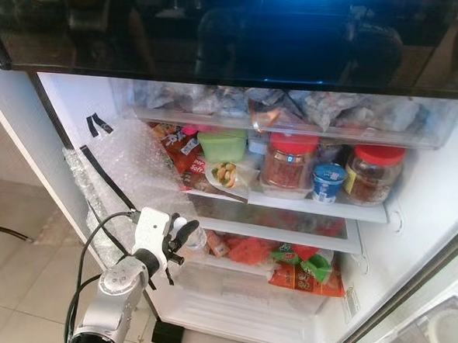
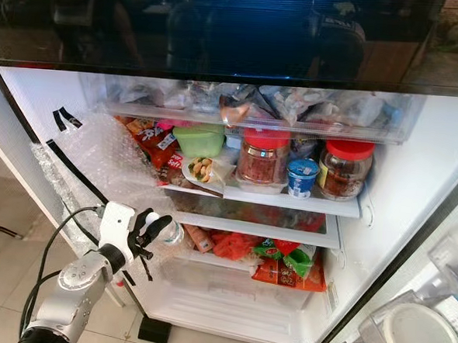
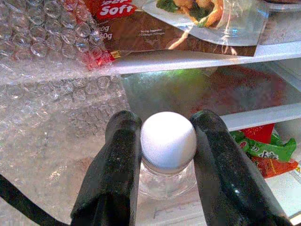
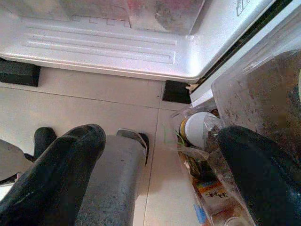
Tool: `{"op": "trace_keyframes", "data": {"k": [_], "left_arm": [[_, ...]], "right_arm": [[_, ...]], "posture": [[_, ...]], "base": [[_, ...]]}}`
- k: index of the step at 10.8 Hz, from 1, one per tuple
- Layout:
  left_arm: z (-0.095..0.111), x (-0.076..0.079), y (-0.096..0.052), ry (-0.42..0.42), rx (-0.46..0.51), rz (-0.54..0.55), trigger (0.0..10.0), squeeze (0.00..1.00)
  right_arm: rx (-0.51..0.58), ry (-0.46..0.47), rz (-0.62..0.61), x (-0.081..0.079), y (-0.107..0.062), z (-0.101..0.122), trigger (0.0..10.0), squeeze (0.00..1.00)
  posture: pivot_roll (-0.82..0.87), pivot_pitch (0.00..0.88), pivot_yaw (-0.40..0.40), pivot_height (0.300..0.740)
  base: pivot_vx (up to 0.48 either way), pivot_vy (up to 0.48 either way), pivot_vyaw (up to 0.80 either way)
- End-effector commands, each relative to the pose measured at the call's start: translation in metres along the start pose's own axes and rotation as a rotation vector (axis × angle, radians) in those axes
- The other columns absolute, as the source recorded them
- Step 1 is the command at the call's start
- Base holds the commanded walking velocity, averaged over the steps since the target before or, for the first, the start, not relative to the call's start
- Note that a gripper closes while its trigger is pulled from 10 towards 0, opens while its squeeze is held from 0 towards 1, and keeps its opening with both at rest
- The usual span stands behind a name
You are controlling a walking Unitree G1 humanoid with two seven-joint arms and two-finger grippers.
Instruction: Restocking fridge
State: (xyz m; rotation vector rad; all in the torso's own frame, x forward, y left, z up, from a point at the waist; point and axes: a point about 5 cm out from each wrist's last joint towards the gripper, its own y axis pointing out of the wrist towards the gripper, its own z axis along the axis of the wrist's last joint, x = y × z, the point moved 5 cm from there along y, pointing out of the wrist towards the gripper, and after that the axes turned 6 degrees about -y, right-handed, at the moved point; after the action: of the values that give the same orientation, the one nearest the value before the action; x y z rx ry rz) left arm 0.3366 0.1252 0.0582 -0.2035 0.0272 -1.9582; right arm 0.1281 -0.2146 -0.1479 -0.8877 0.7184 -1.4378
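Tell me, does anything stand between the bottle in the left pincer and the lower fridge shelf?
Nothing visible does. The left pincer holds the white-capped bottle at the shelf's left end; the red and green packets lie farther right on the lower shelf.

Bottle [image 3: 167,160] body mostly hidden behind black fingers [image 3: 115,174]; snack bag [image 3: 155,23] label cut off at frame edge; top drawer [image 1: 295,109] contents blurred behind frosted plastic; jar [image 1: 290,163] labels unreadable.

Mid-frame shelf [image 1: 320,208]: two red-lidded jars [image 1: 290,161], blue cup [image 1: 329,182], green tub [image 1: 222,145], snack packets [image 1: 185,155]. Lower shelf [image 1: 279,235]: red and green packets [image 1: 304,271].
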Motion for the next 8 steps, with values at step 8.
{"op": "trace_keyframes", "data": {"k": [8], "left_arm": [[0.0098,-0.0044,0.0033,0.021,0.042,0.007,10.0,0.00]], "right_arm": [[-0.074,0.022,0.007,-0.0024,-0.0061,-0.0248,10.0,0.00]], "posture": [[0.02,0.000,0.065,0.656]], "base": [[0.000,0.000,0.00]]}}
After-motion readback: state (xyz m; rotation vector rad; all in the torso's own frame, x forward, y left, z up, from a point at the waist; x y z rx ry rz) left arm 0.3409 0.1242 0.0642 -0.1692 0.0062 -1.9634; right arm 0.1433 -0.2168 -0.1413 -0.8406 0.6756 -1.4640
